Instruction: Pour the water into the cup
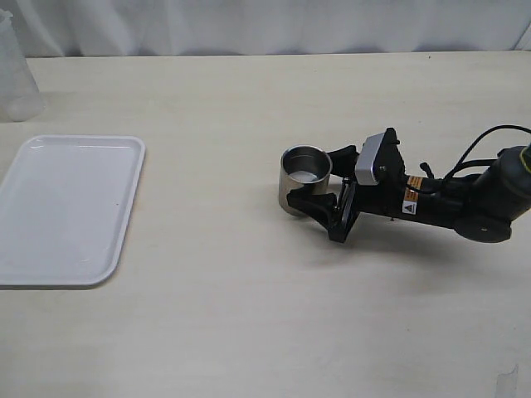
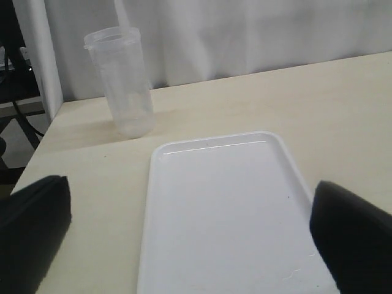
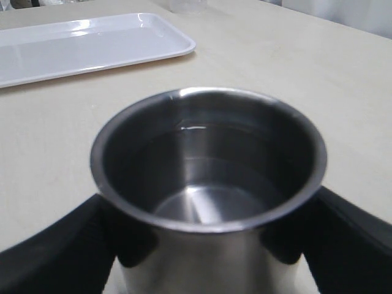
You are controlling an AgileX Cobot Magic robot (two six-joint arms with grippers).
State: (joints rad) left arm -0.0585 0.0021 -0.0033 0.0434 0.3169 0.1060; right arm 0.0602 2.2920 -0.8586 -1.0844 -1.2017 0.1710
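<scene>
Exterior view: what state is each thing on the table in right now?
cup: upright, a little water inside, between the right claw's fingers
right claw: around the cup; grip unclear
left claw: open, outside this view
tray: flat, bare
plastic beaker: upright, looks empty

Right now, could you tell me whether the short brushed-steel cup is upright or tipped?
Upright: the short brushed-steel cup stands on the table, rim facing up, between the right gripper fingers.

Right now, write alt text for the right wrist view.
A steel cup fills the view, upright on a pale table, with a black finger of the right gripper against each side. Its inside looks shiny; a white tray lies beyond.
</scene>
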